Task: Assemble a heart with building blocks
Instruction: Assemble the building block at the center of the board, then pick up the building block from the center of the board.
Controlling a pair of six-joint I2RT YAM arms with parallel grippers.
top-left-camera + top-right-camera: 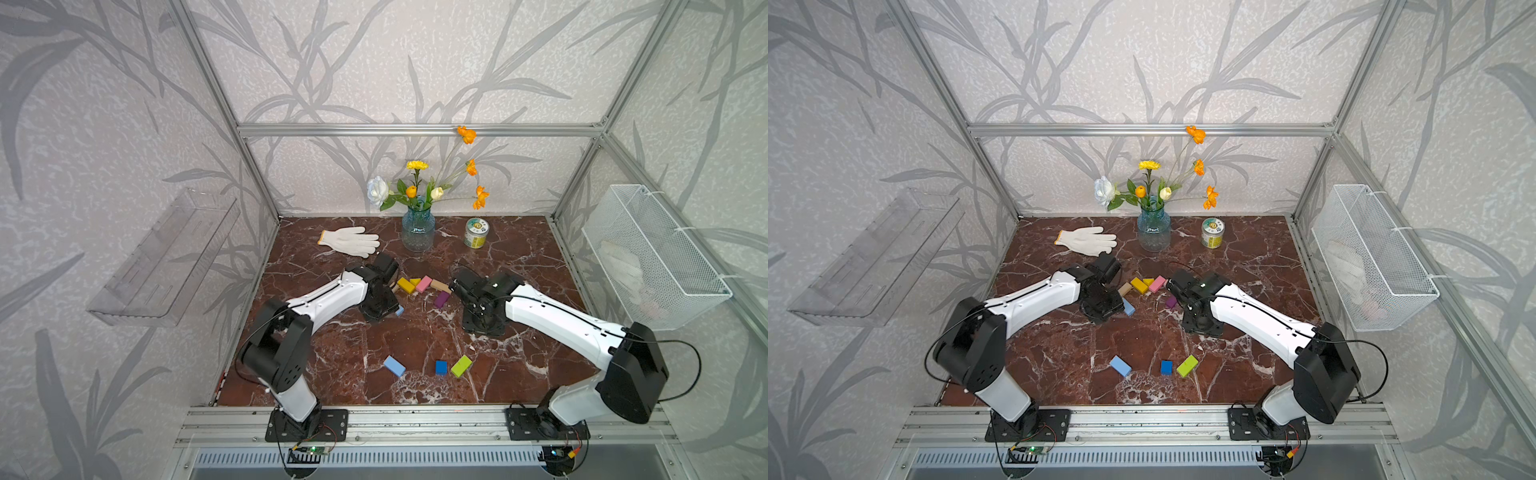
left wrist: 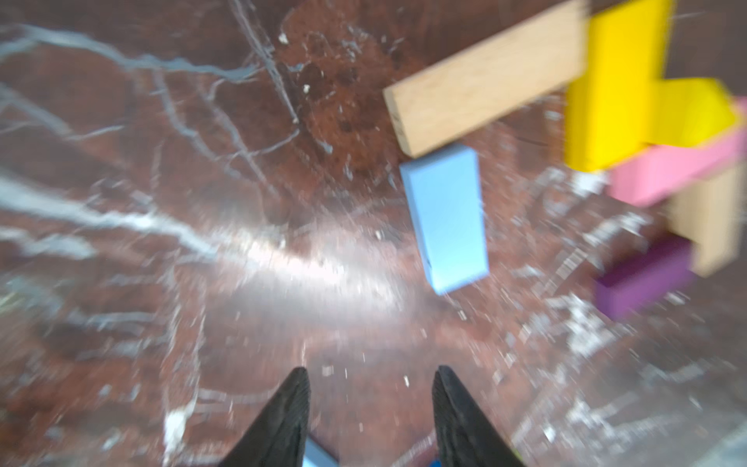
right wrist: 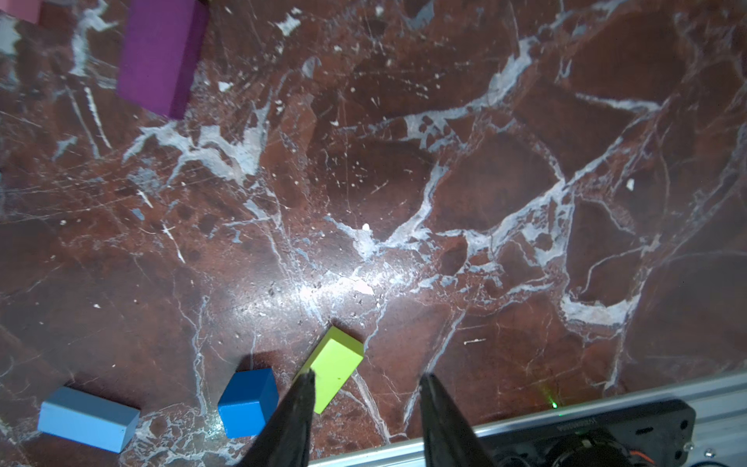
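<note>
The building blocks [image 1: 406,285] lie in two groups on the red-brown marble surface [image 1: 332,357]. Toward the back middle, between the two arms, a part-built heart [image 1: 424,284] forms an arc. A tan brick [image 1: 1124,289], a yellow brick [image 1: 1139,285], a tiny yellow wedge [image 1: 1148,281], a pink brick [image 1: 1157,284] and a second tan brick [image 1: 440,286] run side to side, packed closely. A purple brick [image 1: 441,299] sits just below the arc's right end. A light blue brick [image 1: 1128,307] sits at its left end, half under the left arm's wrist. The arc is open toward the front.

Near the front edge, well apart from the arc, a second light blue brick [image 1: 394,365], a dark blue brick [image 1: 441,368] and a lime brick [image 1: 461,366] lie in a loose row, none touching.

The left hand [image 2: 372,370] hangs above bare marble near the light blue brick, fingers spread with nothing between them; that wrist view is blurred. The right hand [image 3: 368,374] is likewise spread and empty above the surface, and the lime brick shows behind one finger [image 3: 299,404].

Along the back lie a white glove [image 1: 351,241], a glass vase of flowers [image 1: 417,230] and a small tin [image 1: 476,232].
</note>
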